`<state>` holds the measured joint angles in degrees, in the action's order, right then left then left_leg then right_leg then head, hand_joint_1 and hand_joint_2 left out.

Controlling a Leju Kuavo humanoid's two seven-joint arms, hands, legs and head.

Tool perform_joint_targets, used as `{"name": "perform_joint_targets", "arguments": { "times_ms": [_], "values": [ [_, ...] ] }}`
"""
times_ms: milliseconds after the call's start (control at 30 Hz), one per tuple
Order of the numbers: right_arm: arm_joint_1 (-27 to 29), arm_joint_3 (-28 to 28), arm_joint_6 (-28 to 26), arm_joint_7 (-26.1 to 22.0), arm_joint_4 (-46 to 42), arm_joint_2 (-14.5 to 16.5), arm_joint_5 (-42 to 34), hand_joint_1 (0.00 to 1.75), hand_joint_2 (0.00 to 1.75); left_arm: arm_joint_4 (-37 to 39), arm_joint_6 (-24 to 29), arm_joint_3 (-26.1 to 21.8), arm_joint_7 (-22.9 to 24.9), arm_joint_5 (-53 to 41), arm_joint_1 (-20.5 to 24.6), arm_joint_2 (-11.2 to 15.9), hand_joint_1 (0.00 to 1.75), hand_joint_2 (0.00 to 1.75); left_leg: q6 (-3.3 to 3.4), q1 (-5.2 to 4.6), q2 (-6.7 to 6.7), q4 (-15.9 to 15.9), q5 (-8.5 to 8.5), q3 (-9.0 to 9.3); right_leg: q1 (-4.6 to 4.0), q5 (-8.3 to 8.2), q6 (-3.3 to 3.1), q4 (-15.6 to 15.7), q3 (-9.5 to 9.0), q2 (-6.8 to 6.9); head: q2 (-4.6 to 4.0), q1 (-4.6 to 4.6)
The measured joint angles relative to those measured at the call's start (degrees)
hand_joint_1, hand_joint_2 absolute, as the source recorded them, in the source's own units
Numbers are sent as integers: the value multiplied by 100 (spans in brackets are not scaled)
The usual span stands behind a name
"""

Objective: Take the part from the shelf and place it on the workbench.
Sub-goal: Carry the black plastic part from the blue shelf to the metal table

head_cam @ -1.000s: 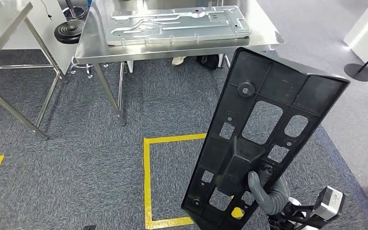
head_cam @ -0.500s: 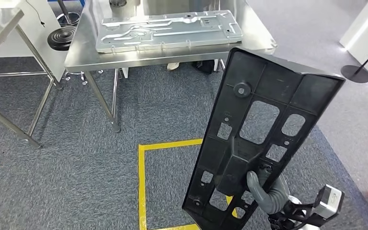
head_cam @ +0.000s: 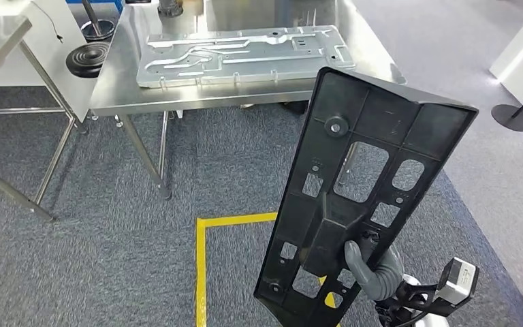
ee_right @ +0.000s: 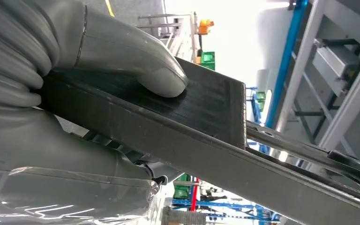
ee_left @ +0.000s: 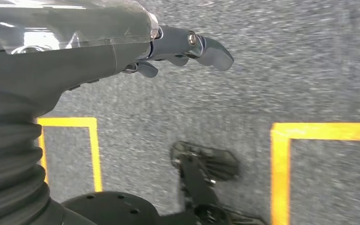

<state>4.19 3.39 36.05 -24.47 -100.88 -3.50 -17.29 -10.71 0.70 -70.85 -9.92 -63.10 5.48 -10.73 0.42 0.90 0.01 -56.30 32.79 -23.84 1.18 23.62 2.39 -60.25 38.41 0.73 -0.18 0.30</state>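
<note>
Workbench [head_cam: 109, 88] nearer now, black part [head_cam: 364, 191] in right robot hand [head_cam: 371, 272], grip visible; left robot hand [ee_left: 187, 47] empty.

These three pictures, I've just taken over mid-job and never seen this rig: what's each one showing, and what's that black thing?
It is a two-armed walking robot. The head view looks forward and down: the right hand holds a long black part upright, its fingers wrapped round the lower end. Ahead stands the steel workbench with a grey metal panel lying on it. The right wrist view is a close-up of that grip. The left wrist view shows the left hand holding nothing, above grey carpet with yellow tape.
</note>
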Motion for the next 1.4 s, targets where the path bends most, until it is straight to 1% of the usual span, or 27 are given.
{"name": "perform_joint_targets", "arguments": {
  "times_ms": [33, 133, 200, 233, 300, 333, 367, 400, 467, 533, 600, 667, 700, 733, 800, 833, 867, 900, 967, 1033, 1133, 1200, 1233, 1300, 1333, 1367, 1400],
  "values": [
    [-6, 4, -2, -6, 12, 1, 7, 175, 175, 0, 0, -1, -14, 0, 5, 1, 0, 175, -41, -3, 11, 25, 46, 38, -20, -125, -43, 65, 9, 13, 0, -1],
    [-35, 14, -5, -18, 20, -2, 37, 175, 175, 0, 0, -1, -75, 2, 31, 2, 0, 175, -159, -6, 38, -154, -30, -6, -39, -30, -206, 105, -32, -24, 0, -3],
    [-51, 18, -3, -24, 21, -1, 44, 175, 175, 0, -1, -1, -101, 1, 50, 2, 0, 175, -201, 5, 34, -750, -98, -332, -31, 58, -277, 142, -159, -41, 0, -4],
    [-53, 19, -2, -26, 24, 1, 45, 175, 175, 0, -1, -1, -104, 0, 57, 2, 0, 175, -213, 9, 32, -1122, -28, -573, -34, 111, -302, 158, -229, -45, 0, -4],
    [-63, 21, 2, -28, 40, 2, 47, 175, 175, 0, 4, 0, -99, 1, 54, 2, 0, 175, -218, 7, 30, -1676, 338, -1034, -56, 227, -335, 166, -380, -60, 0, -3],
    [-72, 21, 6, -29, 53, 2, 50, 175, 175, 0, 12, -1, -92, 3, 48, 2, 0, 175, -205, 4, 30, -1756, 493, -1187, -72, 286, -345, 166, -462, -74, 0, -3],
    [-89, 21, 13, -30, 67, 1, 53, 175, 175, 0, 21, -2, -83, 9, 45, 2, 0, 175, -181, -2, 29, -1680, 529, -1271, -90, 347, -351, 165, -550, -89, 0, -3],
    [-113, 21, 20, -30, 82, 1, 55, 175, 175, 0, 30, -4, -75, 16, 46, 2, 0, 175, -148, -14, 28, -1465, 404, -1290, -107, 405, -353, 166, -640, -100, 0, -3],
    [-185, 21, 38, -33, 120, 1, 57, 175, 175, 0, 39, -13, -65, 33, 50, 10, 0, 175, -41, -68, 15, -814, -256, -1232, -132, 514, -348, 166, -798, -112, 0, -2],
    [-257, 23, 59, -36, 175, 1, 58, 175, 175, 0, 41, -22, -50, 40, 54, 24, 0, 175, 45, -131, -16, -402, -719, -1197, -135, 590, -307, 169, -859, -134, 0, -7],
    [-302, 25, 76, -36, 222, 0, 60, 175, 175, 0, 41, -28, -37, 41, 63, 28, 0, 175, 76, -166, -37, -330, -781, -1191, -122, 629, -242, 196, -865, -155, 0, -12],
    [-340, 26, 81, -37, 244, -3, 60, 175, 175, 0, 40, -33, -32, 40, 78, 16, 0, 175, 106, -125, -37, -234, -837, -1122, -126, 689, -175, 174, -882, -140, 1, -13],
    [-363, 26, 83, -41, 252, -4, 57, 175, 175, 0, 39, -34, -30, 40, 89, 11, 0, 175, 123, -102, -36, -178, -847, -1078, -128, 768, -145, 45, -827, -130, 1, -13],
    [-384, 26, 84, -43, 263, -6, 56, 175, 175, 0, 39, -36, -28, 40, 99, 8, 0, 175, 137, -79, -33, -131, -852, -1034, -125, 894, -118, -215, -697, -120, 1, -13],
    [-406, 26, 85, -45, 296, -7, 56, 175, 175, 0, 39, -36, -28, 41, 112, 9, 0, 175, 158, -85, -32, -116, -814, -990, -92, 1159, -76, -958, -247, -112, 0, -12],
    [-407, 26, 82, -45, 315, -7, 56, 175, 175, 0, 39, -36, -28, 41, 113, 8, 0, 175, 162, -86, -33, -120, -789, -972, -72, 1202, -57, -1237, -49, -110, 0, -12],
    [-405, 26, 79, -44, 333, -7, 56, 175, 175, 0, 39, -37, -26, 41, 110, 6, 0, 175, 159, -85, -36, -126, -757, -941, -54, 1114, -39, -1305, 55, -107, 0, -12],
    [-406, 26, 77, -43, 347, -8, 56, 175, 175, 0, 39, -39, -24, 41, 107, 4, 0, 175, 152, -81, -41, -135, -724, -903, -39, 920, -28, -1148, 43, -105, 0, -12],
    [-419, 26, 81, -45, 365, -15, 55, 175, 175, 0, 38, -44, -20, 44, 105, -1, 0, 175, 120, -78, -51, -160, -644, -820, -18, 426, -28, -401, -215, -97, 0, -12],
    [-456, 27, 97, -54, 386, -22, 53, 175, 175, 0, 38, -51, -21, 54, 116, -2, 0, 175, 64, -93, -57, -185, -578, -786, -29, 208, -63, 104, -406, -98, 0, -12],
    [-579, 32, 105, -68, 442, -27, 49, 175, 175, 0, 40, -68, -22, 64, 136, -8, 0, 175, -32, -92, -52, -168, -537, -767, -41, 214, -153, 184, -432, -114, 0, -13],
    [-666, 39, 86, -72, 469, -29, 59, 175, 175, 0, 40, -71, -21, 59, 156, -13, 0, 175, -96, -82, -43, -352, -399, -823, -20, 207, -219, 234, -471, -108, 0, -13],
    [-690, 49, 64, -65, 473, -26, 72, 175, 175, 0, 37, -71, -20, 52, 165, -13, 0, 175, -122, -74, -40, -621, -243, -938, -9, 207, -246, 255, -493, -96, 0, -13],
    [-703, 70, 6, -40, 475, -17, 103, 175, 175, 0, 28, -71, -16, 29, 173, -14, 0, 175, -160, -58, -36, -1399, 124, -1319, -16, 224, -274, 260, -510, -75, 0, -12],
    [-692, 76, -18, -27, 474, -12, 114, 175, 175, 0, 21, -71, -14, 15, 173, -15, 0, 175, -171, -50, -36, -1718, 222, -1492, -20, 233, -280, 259, -516, -70, 0, -12],
    [-673, 78, -34, -21, 473, -6, 122, 175, 175, 0, 13, -71, -13, 2, 172, -16, 0, 175, -175, -45, -35, -1849, 205, -1579, -24, 241, -280, 258, -524, -70, 0, -12],
    [-647, 78, -41, -18, 469, 0, 130, 175, 175, 0, 4, -71, -11, -10, 173, -17, 0, 175, -171, -42, -35, -1756, 75, -1556, -26, 252, -275, 258, -539, -72, 0, -12]
  ]
}}
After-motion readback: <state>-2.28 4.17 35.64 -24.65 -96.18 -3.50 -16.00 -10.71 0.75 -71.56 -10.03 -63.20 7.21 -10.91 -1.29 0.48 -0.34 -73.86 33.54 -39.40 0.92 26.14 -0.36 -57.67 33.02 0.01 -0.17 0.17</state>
